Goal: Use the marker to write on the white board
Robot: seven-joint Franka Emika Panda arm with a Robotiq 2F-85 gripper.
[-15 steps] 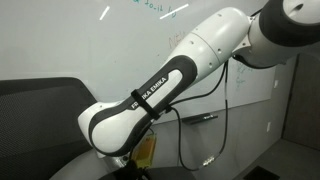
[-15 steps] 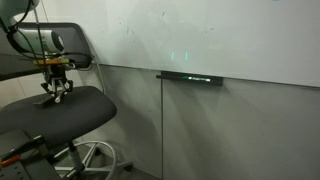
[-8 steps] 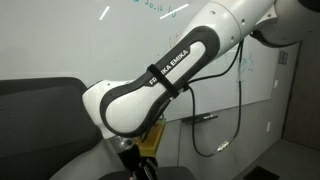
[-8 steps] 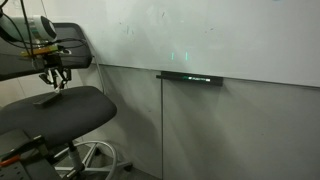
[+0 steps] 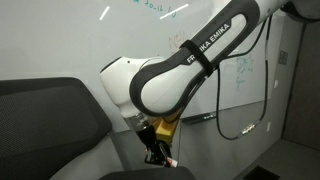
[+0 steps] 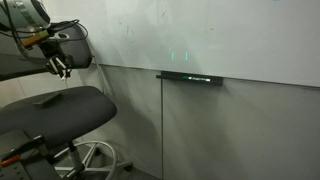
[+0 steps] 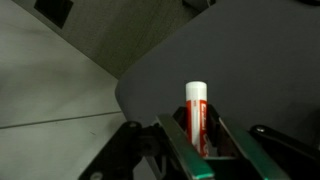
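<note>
While your claw (image 6: 60, 67) clamps the red-and-white marker (image 7: 196, 105), it hangs at upper left above the dark chair seat (image 6: 62, 105). The white board (image 6: 210, 35) spans the upper frame.

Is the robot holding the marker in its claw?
Yes, in the wrist view the marker sits clamped between the two fingers of the gripper, its white end poking out.
</note>
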